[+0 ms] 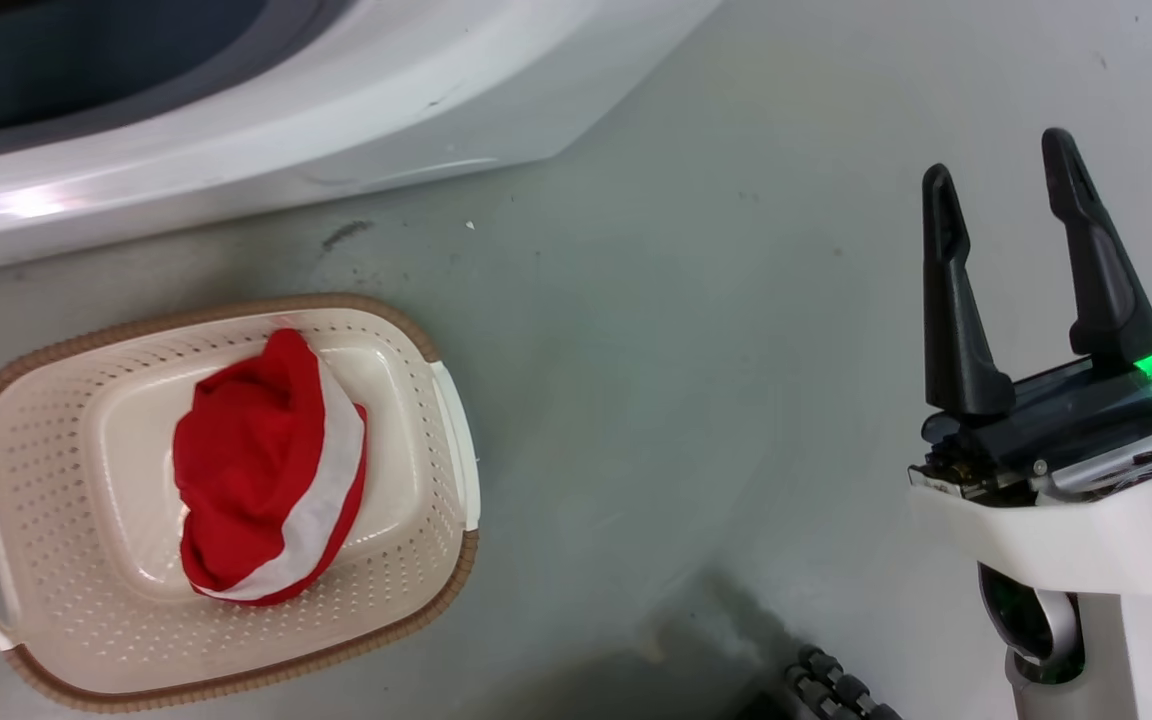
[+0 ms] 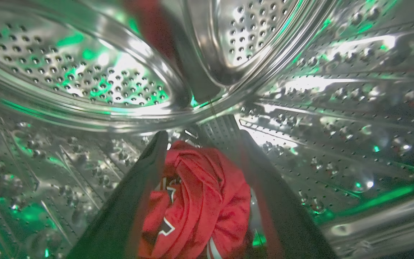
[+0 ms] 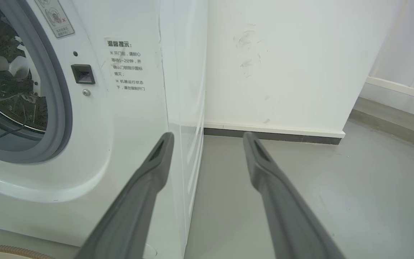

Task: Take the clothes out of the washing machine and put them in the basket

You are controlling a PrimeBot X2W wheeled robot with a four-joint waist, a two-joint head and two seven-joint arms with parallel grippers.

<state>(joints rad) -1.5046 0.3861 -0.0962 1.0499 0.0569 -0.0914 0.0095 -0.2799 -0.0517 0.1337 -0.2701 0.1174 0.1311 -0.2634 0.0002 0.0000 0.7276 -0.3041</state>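
Low in the drum (image 2: pixel 84 82) of the washing machine (image 1: pixel 336 110), a red garment (image 2: pixel 199 201) lies between the fingers of the left gripper (image 2: pixel 203 133), which are spread wide to either side and not closed on it. A second red-and-white garment (image 1: pixel 256 470) sits in the middle of the basket (image 1: pixel 66 400), so I judge the job about half done, with this grasp and carry remaining. The right gripper (image 1: pixel 998 158) hangs wide open and empty, well right of the basket.

A plain laundry corner: a white front-loading washing machine (image 3: pixel 120 151) with a Chinese notice sticker (image 3: pixel 127 64) stands on bare grey floor (image 1: pixel 696 380) beside a white wall (image 3: pixel 282 54), a laundry basket (image 1: pixel 46 590) before it.
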